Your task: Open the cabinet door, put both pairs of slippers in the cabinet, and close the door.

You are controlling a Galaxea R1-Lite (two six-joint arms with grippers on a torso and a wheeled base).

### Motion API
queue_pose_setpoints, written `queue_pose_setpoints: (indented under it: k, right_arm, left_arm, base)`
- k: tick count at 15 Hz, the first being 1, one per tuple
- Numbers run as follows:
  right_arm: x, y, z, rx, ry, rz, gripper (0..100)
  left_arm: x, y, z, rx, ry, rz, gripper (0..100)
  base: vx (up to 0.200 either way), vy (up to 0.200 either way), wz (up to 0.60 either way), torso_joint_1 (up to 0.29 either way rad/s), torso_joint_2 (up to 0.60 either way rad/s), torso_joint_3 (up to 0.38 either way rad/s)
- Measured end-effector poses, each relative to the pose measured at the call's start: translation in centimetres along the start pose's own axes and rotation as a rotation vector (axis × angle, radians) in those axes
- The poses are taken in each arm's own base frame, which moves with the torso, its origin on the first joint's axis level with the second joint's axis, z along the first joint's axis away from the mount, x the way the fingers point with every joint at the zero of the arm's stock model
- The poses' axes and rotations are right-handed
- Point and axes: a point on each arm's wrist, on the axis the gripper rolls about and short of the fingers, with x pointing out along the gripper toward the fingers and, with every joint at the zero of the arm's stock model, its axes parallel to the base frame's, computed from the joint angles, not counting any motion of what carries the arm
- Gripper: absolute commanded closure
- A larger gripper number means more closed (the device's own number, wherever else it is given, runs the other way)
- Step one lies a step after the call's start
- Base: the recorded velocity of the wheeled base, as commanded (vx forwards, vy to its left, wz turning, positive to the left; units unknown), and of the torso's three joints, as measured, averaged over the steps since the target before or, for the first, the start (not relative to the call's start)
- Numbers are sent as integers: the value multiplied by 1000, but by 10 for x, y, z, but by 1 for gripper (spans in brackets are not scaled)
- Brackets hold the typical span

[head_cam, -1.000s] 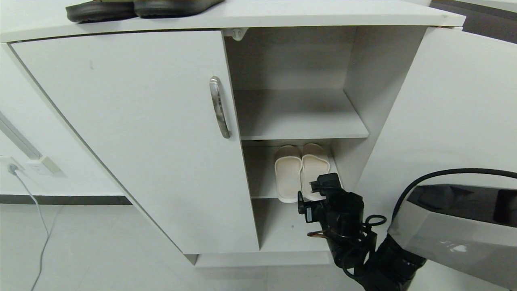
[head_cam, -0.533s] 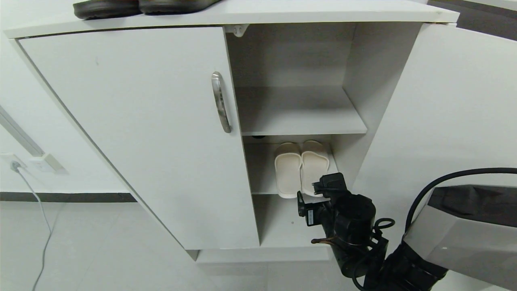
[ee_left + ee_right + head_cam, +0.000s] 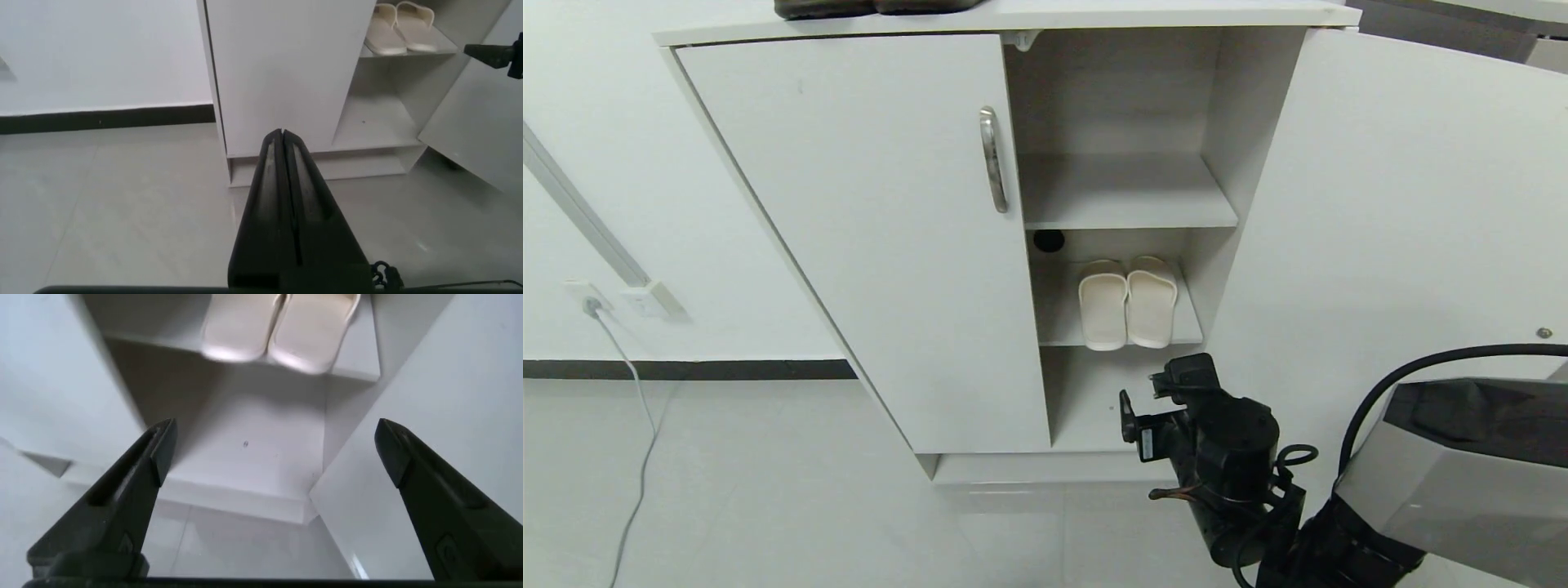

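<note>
Slippers first, says Ana. Where are they?

The white slippers (image 3: 1127, 302) lie side by side on the middle shelf (image 3: 1188, 328) inside the cabinet (image 3: 1250, 122), says Ben. The dark slippers (image 3: 874, 6) are up on its top.

So one pair is in and one is out, says Ana. What comes next, do you think?

I think the dark pair, says Ben. The right gripper (image 3: 1156, 396) is low, in front of the bottom space (image 3: 1094, 408), just under the white pair. It should back out and go up without bumping the open door (image 3: 1405, 204) beside it. Then it should pinch both dark slippers together, so none drops. It should lay them flat on the top shelf (image 3: 1123, 192), pushed well in so the door can shut.

Is that hand open? asks Ana.

Yes, wide open, says Ben. Its two fingers stand far apart with nothing between them, and they touch nothing.

And the other hand?

The left gripper (image 3: 282, 139) is out over the floor (image 3: 122, 212), away from the cabinet. Its fingers are pressed tight together, and it holds nothing. The left door (image 3: 874, 237) is shut.
</note>
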Motion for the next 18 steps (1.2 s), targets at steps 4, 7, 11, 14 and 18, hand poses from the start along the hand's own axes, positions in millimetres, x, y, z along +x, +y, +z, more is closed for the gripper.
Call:
queue_pose_setpoints:
  k: [4, 7, 11, 14, 18]
  right_arm:
    - [0, 0, 0, 3, -3, -1, 0]
    - [-1, -1, -2, 1, -1, -1, 0]
    - [-1, -1, -1, 4, -7, -1, 0]
    - [-1, -1, -2, 3, -6, 0, 0]
    - [-1, 0, -2, 3, -5, 1, 0]
  left_arm:
    - [0, 0, 0, 2, 0, 0, 100]
    - [0, 0, 0, -1, 0, 0, 100]
    - [0, 0, 0, -1, 0, 0, 100]
    - [0, 0, 0, -1, 0, 0, 100]
    - [0, 0, 0, -1, 0, 0, 100]
  base:
    - [0, 0, 0, 0, 0, 0]
    - [0, 0, 0, 0, 0, 0]
    - [0, 0, 0, 0, 0, 0]
    - [0, 0, 0, 2, 4, 105]
    - [0, 0, 0, 5, 2, 190]
